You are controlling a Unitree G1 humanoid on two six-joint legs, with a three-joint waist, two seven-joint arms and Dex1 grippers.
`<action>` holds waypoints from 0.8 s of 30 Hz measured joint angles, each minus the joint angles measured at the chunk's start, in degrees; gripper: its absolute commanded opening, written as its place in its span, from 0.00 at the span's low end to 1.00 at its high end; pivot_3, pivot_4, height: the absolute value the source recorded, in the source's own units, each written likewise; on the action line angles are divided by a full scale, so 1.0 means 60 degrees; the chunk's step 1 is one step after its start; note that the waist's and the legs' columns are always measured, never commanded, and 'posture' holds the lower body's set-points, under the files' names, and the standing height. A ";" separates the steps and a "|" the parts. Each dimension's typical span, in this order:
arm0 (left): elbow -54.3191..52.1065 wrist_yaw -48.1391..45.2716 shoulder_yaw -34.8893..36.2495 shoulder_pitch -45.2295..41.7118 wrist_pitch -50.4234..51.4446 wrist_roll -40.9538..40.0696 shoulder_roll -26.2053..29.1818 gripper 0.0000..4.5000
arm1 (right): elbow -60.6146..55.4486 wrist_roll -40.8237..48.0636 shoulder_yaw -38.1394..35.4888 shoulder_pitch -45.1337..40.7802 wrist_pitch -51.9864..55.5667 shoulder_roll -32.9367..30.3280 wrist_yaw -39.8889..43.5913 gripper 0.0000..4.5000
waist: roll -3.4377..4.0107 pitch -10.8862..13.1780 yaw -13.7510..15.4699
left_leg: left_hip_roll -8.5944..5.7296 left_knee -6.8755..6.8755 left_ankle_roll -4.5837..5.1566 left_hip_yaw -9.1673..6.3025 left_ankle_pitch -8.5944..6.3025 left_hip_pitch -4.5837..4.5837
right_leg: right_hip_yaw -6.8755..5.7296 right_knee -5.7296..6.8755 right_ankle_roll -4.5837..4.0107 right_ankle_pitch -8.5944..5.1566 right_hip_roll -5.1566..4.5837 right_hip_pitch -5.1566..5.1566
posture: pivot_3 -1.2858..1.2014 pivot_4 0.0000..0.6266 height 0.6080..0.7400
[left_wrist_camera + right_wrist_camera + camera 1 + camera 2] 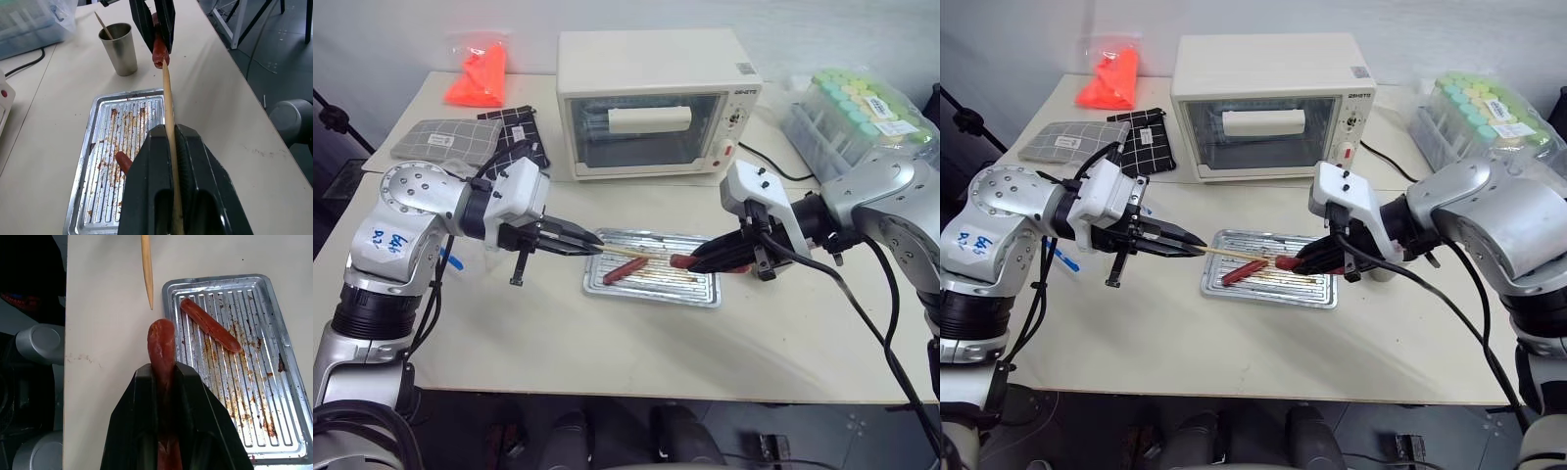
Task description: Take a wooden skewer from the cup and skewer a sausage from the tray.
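My left gripper (587,248) is shut on a wooden skewer (625,254), which juts level toward the right over the tray (705,296). My right gripper (700,262) is shut on a reddish-brown sausage (682,260) whose free end faces the skewer tip. In the right wrist view the skewer (146,269) ends a small gap short of the sausage (161,350). A second sausage (625,271) lies on the tray's ridged floor. The steel cup (120,49) stands beyond the tray with another skewer (104,27) in it.
A cream toaster oven (651,98) stands behind the tray. A clear box of green-capped tubes (857,113) sits at the back right, with a black cable (773,162) beside it. Grey checked cloths (440,139) and an orange bag (480,73) lie at the back left.
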 measured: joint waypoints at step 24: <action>0.0249 -0.0003 -0.0040 -0.0168 -0.0159 0.0117 -0.0192 0.00 | -0.0281 0.0682 -0.0198 -0.0454 0.0455 0.0136 -0.0467 0.05 | 0.0000 0.0000 0.0002 | 0.0000 0.0002 0.0000 -0.0001 0.0000 -0.0001 | 0.0000 0.0006 0.0000 0.0000 -0.0001 -0.0001 | 0.52 0.24 1.00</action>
